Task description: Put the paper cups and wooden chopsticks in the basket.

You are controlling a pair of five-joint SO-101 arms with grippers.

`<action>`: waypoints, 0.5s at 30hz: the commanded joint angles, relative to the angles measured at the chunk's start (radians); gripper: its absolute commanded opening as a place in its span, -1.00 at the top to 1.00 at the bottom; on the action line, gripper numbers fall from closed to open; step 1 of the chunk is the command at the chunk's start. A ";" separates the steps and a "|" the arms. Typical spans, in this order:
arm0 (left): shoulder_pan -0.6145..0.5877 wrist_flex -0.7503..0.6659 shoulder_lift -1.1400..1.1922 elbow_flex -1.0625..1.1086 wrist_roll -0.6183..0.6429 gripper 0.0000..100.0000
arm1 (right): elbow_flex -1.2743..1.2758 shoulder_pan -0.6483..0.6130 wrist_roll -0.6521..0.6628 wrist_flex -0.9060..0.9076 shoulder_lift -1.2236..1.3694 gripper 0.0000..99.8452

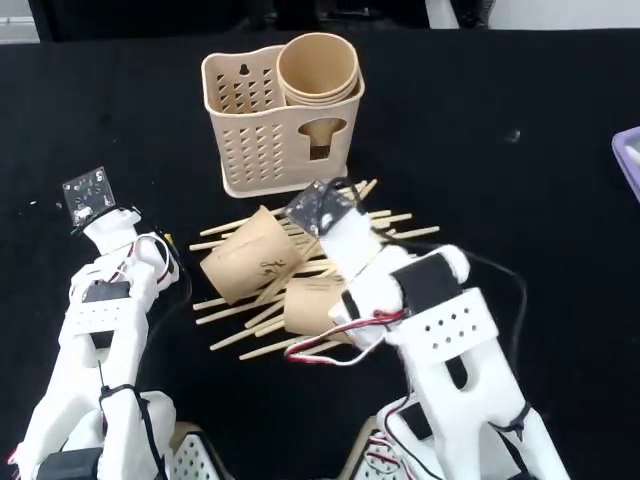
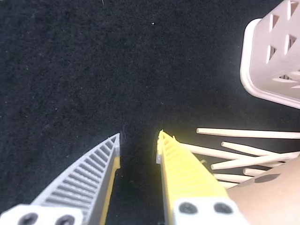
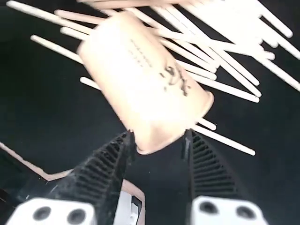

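Black table (image 1: 500, 200), job part done. The basket (image 1: 265, 140) holds a stack of cups (image 1: 318, 65); no sticks visible inside. Still to go, lying on the chopstick pile (image 2: 243, 133): two printed cups. The right gripper (image 3: 158, 136) is part open above one printed cup's end, not pinching yet. The left gripper (image 2: 138, 136) is slightly apart and empty, beside the sticks.
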 commanded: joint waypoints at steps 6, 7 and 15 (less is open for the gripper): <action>0.016 -0.017 -0.028 -0.010 -0.006 0.72 | 0.012 -0.002 -0.015 -0.037 0.099 0.49; 0.016 -0.017 -0.028 -0.010 -0.006 0.72 | 0.008 0.014 -0.015 -0.035 0.101 0.49; 0.016 -0.017 -0.028 -0.013 -0.006 0.72 | 0.059 0.063 -0.008 -0.052 0.108 0.49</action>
